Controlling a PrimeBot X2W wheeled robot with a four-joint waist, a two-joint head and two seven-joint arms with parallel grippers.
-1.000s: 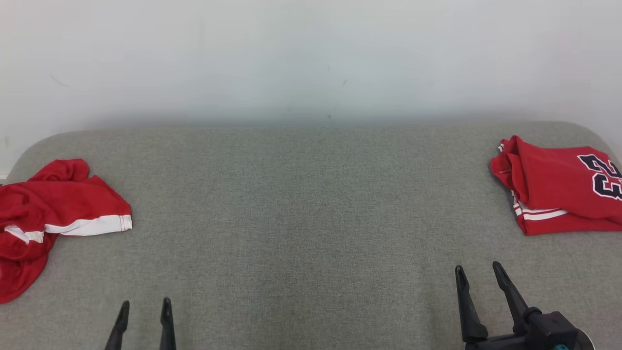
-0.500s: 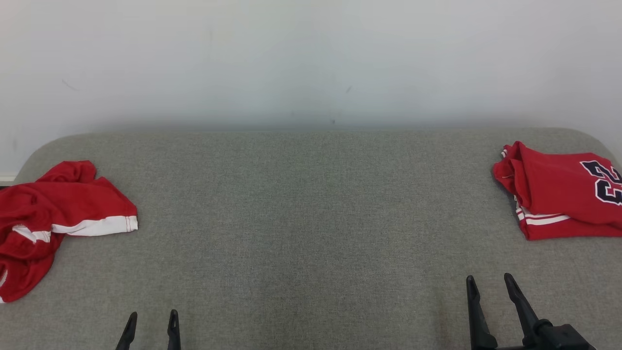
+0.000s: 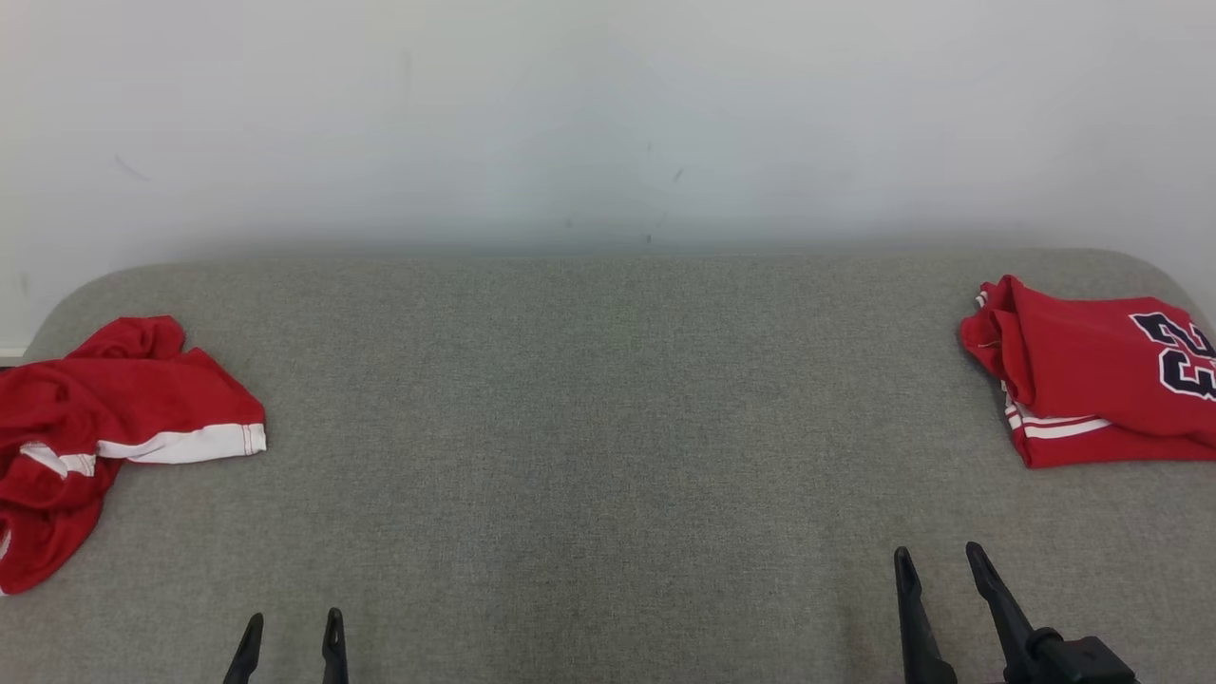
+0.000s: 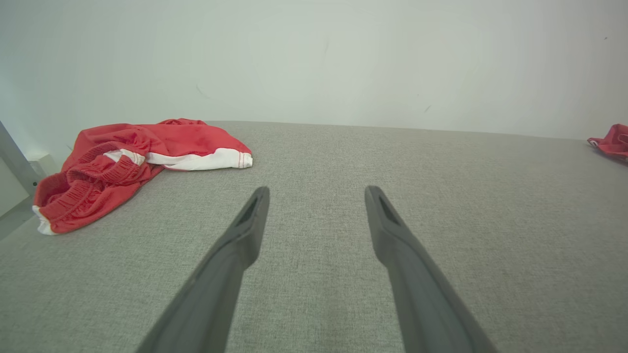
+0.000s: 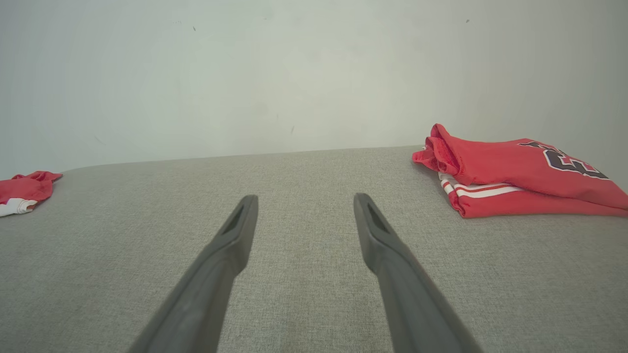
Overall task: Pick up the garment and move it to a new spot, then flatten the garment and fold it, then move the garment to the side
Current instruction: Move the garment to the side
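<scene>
Pose: both arms low, nothing held

You've got the left gripper at the bottom left of the head view, fingers spread apart with nothing between them. The right gripper sits at the bottom right and reaches further up the view; its fingers are also apart and empty. Both point toward the plain pale wall over the grey fabric-covered bench.

The crumpled red garment with white trim lies at the bench's far left end, bunched up, with one white-banded hem pointing toward the centre. In your left wrist view it is ahead and to the left of the fingers, well apart from them, and its gathered waistband faces the camera.

The folded red jersey with a dark number print lies at the far right end with striped edges showing under the top layer. Your right wrist view puts it ahead and right of the fingers, not touching.
</scene>
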